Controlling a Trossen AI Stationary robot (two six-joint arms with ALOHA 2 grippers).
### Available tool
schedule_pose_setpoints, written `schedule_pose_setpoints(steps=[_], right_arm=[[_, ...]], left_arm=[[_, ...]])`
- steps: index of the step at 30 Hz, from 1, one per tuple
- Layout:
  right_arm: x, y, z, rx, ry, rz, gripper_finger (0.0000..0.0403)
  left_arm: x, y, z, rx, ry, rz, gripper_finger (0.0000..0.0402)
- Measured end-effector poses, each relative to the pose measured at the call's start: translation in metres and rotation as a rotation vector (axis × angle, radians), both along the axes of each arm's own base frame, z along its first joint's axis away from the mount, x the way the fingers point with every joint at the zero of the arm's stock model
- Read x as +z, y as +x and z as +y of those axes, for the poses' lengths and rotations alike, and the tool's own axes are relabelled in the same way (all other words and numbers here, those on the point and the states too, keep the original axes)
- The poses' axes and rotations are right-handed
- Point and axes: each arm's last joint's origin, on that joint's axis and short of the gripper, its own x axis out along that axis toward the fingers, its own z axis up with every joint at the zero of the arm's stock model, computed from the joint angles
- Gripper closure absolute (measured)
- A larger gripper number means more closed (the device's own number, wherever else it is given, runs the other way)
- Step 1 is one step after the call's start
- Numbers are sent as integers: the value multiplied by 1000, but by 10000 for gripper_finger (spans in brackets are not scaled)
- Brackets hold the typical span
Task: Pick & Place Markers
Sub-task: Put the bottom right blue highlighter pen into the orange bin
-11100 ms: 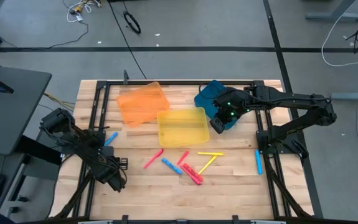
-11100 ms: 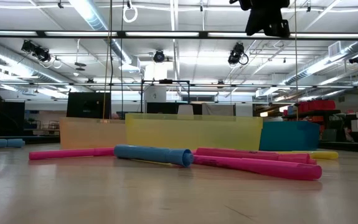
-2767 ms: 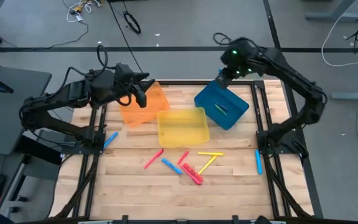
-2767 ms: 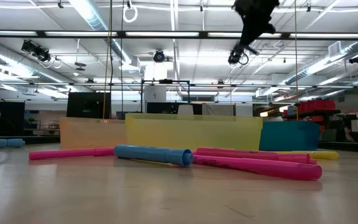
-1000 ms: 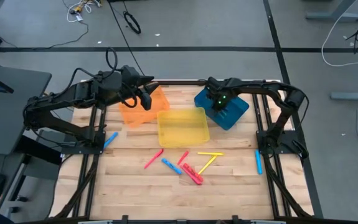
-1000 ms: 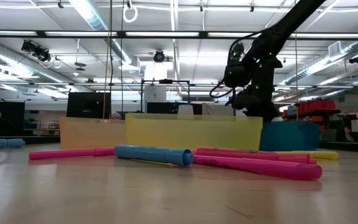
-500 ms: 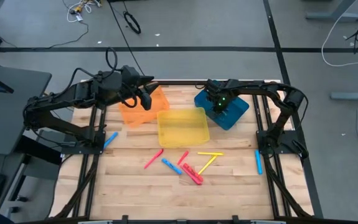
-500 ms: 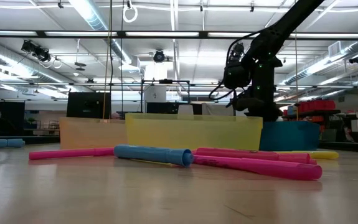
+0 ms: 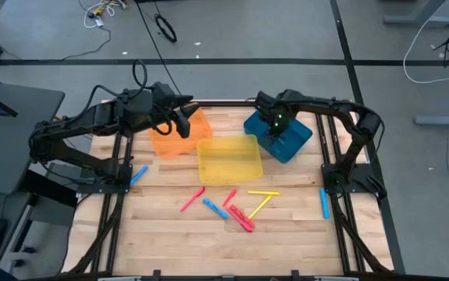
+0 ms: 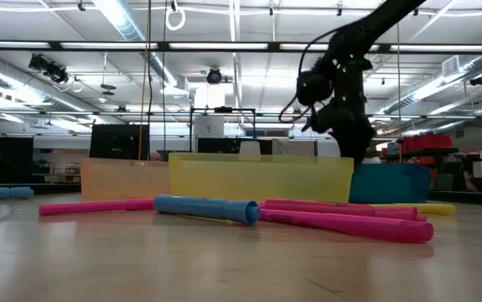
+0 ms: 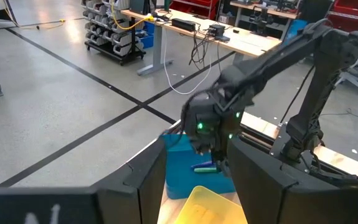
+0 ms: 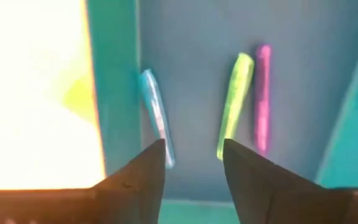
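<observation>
1. Over the blue tray (image 9: 296,145) at the far right of the table (image 9: 169,234): hovering low with the right gripper (image 9: 273,125), jaws standing apart and clasping nothing.
2. Showing on the tray floor, just past those fingers: a pale blue marker (image 12: 155,115) lying along one wall, plus a green marker (image 12: 235,102) and a pink marker (image 12: 263,93) side by side, close to touching.
3. Waiting above the orange tray (image 9: 165,142) with the left gripper (image 9: 183,125), jaws likewise parted and empty.
4. Leaving most of the work out on the bare wood: a loose cluster in front of the yellow tray (image 9: 201,160), counting a pink stick (image 9: 192,200), a blue stick (image 9: 214,208), red sticks (image 9: 241,218) and two yellow sticks (image 9: 261,199); also one blue pen (image 9: 324,202) by the right frame and another blue pen (image 9: 139,173) by the left frame.
5. Judging the job well short of done, with far more pens outside the trays than inside.
6. Risking a snagged rim on the way up: clipping the blue tray's wall with a finger, and so shoving or tipping the skewed tray and spilling its three pens.
7. Risking trouble at the cluster as well: pinching two touching pens at once, or nudging a round barrel and sending it rolling toward the table edge.
</observation>
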Motion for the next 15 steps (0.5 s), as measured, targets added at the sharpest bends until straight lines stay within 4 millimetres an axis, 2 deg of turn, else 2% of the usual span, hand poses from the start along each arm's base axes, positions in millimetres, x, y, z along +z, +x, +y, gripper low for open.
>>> schedule_pose_setpoints(steps=[8,15], right_arm=[[67,11,8,58,10,16,278],[108,3,45,57,-33,-62,299]], left_arm=[[0,0,0,0,1,1,225],[-1,0,-1,-25,-10,6,225]])
